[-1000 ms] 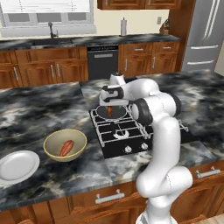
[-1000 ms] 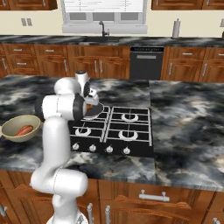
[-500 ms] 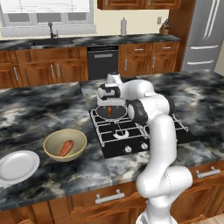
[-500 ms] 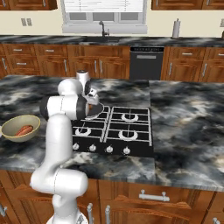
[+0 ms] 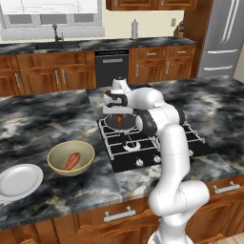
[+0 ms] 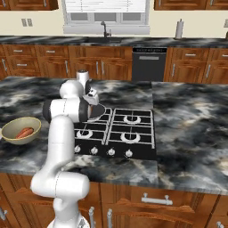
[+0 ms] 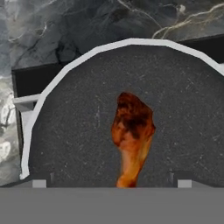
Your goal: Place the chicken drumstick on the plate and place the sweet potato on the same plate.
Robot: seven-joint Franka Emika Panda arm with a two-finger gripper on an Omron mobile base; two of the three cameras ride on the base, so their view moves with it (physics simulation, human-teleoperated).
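Neither item plated. Chicken drumstick (image 7: 131, 131) in pan (image 7: 78, 131); sweet potato (image 5: 72, 161) in bowl (image 5: 53, 157); plate (image 5: 9, 183) bare. End effector (image 7: 111, 181) wide, above drumstick.

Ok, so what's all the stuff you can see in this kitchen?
chicken drumstick: one, brown-orange, lying in the pan
pan: one, dark with a pale rim, on the stove's back left burner
stove: one, black, set in the counter
sweet potato: one, reddish-orange, in the bowl
bowl: one, tan, on the counter left of the stove
plate: one, pale grey-white, left of the bowl
gripper: one, open, above the drumstick
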